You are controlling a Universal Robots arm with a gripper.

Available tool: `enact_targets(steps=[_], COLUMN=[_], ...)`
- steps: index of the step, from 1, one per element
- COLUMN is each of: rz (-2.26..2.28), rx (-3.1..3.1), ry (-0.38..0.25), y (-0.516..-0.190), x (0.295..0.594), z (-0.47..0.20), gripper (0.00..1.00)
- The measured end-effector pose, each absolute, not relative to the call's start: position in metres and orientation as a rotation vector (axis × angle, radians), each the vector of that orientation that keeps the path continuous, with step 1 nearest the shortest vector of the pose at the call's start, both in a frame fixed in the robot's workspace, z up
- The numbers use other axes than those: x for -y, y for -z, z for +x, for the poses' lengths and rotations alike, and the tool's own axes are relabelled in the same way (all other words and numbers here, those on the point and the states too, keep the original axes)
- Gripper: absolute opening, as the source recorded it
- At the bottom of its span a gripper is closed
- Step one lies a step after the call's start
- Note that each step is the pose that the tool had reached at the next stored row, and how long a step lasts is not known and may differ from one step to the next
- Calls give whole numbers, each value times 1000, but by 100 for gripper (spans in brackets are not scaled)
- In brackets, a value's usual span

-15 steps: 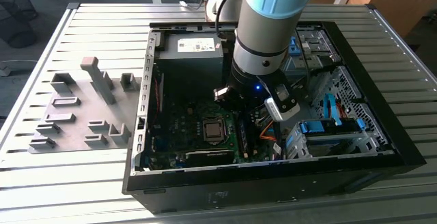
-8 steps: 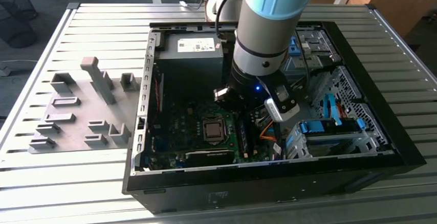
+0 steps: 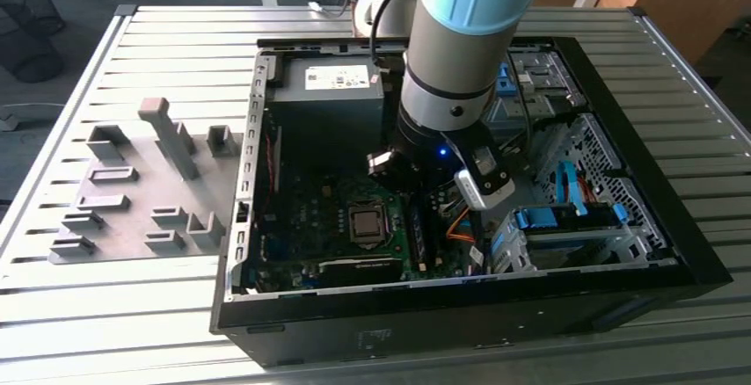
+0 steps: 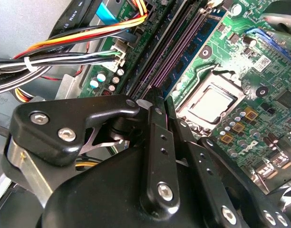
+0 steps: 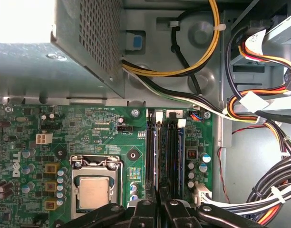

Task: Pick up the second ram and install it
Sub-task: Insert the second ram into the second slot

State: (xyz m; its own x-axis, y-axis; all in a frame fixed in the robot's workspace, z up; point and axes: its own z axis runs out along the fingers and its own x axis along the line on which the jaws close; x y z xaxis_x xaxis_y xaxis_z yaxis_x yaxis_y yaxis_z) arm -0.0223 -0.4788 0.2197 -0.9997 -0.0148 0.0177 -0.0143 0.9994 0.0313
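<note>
Gripper [image 5: 159,202] is down in the case [image 3: 610,293] over the memory slots [image 5: 170,152], at 3 o'clock of the CPU socket [image 3: 366,222] in the exterior view; jaws narrow, seemingly pinching the second ram [image 5: 158,156] edge-on in a slot. Pick-up looks done; full seating can't be judged.

The arm [image 3: 460,42] reaches steeply down into the open computer case [image 3: 657,253], its wrist low over the motherboard [image 3: 352,227]. In both wrist views the gripper [image 5: 160,197] points at the memory slots [image 5: 164,152] beside the processor socket [image 5: 93,187], its black fingers [image 4: 157,142] drawn close together with only a thin gap between the tips, right at the slots' near end.
</note>
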Motion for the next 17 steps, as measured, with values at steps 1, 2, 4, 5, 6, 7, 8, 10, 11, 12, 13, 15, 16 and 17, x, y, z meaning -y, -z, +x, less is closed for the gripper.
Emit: enact_targets(steps=[1,2,4,5,6,7,8,10,11,12,13,15,16,17], rz=[23,23,23,23,23,22,21,14,10,8,5,0,-2,-4], rx=[3123,3123,3123,3123,3123,3123,3123,3123,3123,3123,3123,3123,3123,3123], ry=[49,50,53,54,55,55,55,55,55,55,55,55,55,55], y=[-220,-220,-219,-219,-219,-219,-218,-218,-217,-217,-216,-215,-215,-215], x=[479,479,479,479,479,479,479,479,479,479,479,479,479,479], z=[-22,-22,-22,-22,-22,-22,-22,-21,-21,-21,-21,-21,-20,-20], gripper=[14,14,14,14,14,14,14,14,14,14,14,14,14,14])
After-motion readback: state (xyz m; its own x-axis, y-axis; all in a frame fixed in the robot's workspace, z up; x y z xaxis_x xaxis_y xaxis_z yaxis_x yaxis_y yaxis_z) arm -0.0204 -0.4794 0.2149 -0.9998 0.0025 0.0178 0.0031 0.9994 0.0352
